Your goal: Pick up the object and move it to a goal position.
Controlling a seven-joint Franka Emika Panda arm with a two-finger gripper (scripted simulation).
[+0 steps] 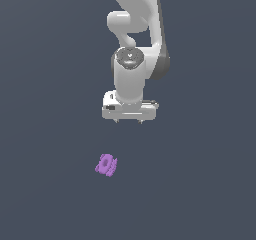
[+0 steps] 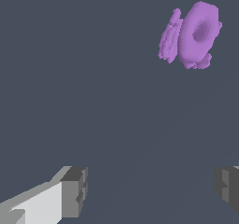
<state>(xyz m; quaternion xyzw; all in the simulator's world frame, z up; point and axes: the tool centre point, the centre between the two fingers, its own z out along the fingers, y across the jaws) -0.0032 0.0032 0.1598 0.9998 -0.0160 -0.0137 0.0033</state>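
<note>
Wrist view shows the white robot gripper [image 2: 149, 192] with its grey-padded fingers [image 2: 74, 192] spread wide — nothing between them, nothing touched. The small bright purple gear-like knobbly piece with a central hole [image 2: 196, 34] lies on the dark grey floor [image 2: 93, 78], apart from the gripper [image 1: 129, 120] — toward the exterior view's left of it.

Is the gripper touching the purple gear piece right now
Apart. The exterior view shows the gripper hanging well above the purple gear piece, with bare floor between. In the wrist view, both fingers are spread, nothing between them.

Flat, even light on my dim slate-grey scene; I see no cast shadows, no glare, only coarse, blocky rendered edges.
</note>
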